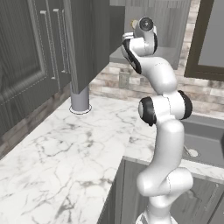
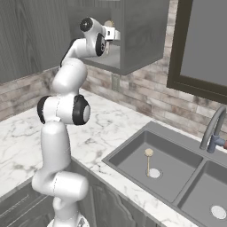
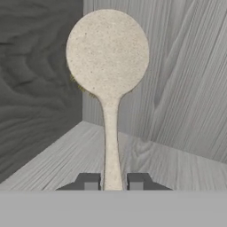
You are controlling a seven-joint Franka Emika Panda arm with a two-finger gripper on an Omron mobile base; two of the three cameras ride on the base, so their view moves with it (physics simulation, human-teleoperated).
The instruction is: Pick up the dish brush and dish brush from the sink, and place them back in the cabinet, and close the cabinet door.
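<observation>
In the right base view, the end effector (image 2: 116,33) is seen raised inside the open cabinet (image 2: 146,35), just above its shelf (image 2: 111,60). Lower and to the right, a second dish brush (image 2: 148,160) is seen lying flat in the left basin of the sink (image 2: 133,153), its round head at the far end and its handle end beside the white drain disc (image 2: 154,173). In the hand view, the handle of the first dish brush (image 3: 107,57) is clamped between the two fingertips (image 3: 91,182), its round cream head held up before the cabinet's inner corner, above the shelf.
</observation>
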